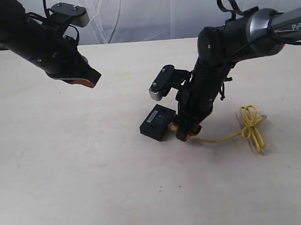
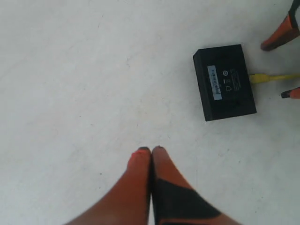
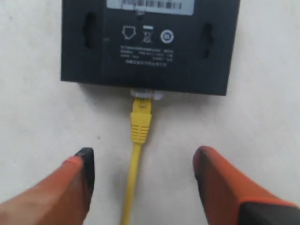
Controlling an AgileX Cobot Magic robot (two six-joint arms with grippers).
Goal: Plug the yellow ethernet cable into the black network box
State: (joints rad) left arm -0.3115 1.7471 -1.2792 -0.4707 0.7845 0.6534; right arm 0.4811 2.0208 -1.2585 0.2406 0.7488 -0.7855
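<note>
The yellow cable (image 3: 140, 123) meets the near side of the black box (image 3: 150, 51). Its clear plug sits in a port there, with the yellow boot just outside. The box lies flat on the pale table (image 1: 67, 176), a little right of the middle, label side up. From the box the cable runs away across the table to a knotted loop (image 1: 251, 123).

The right gripper (image 3: 143, 157) hangs low over the cable just behind the plug. Its orange fingers stand wide apart on either side and hold nothing. The left gripper (image 2: 151, 150) is raised well away on the left, fingers pressed together, empty.

The plugging looks done; only drawing the right arm clear seems left.

The port itself is shadowed, so whether the plug is fully latched cannot be told. In the exterior view the right arm hides the join, and the cable's far end is too small to make out.
</note>
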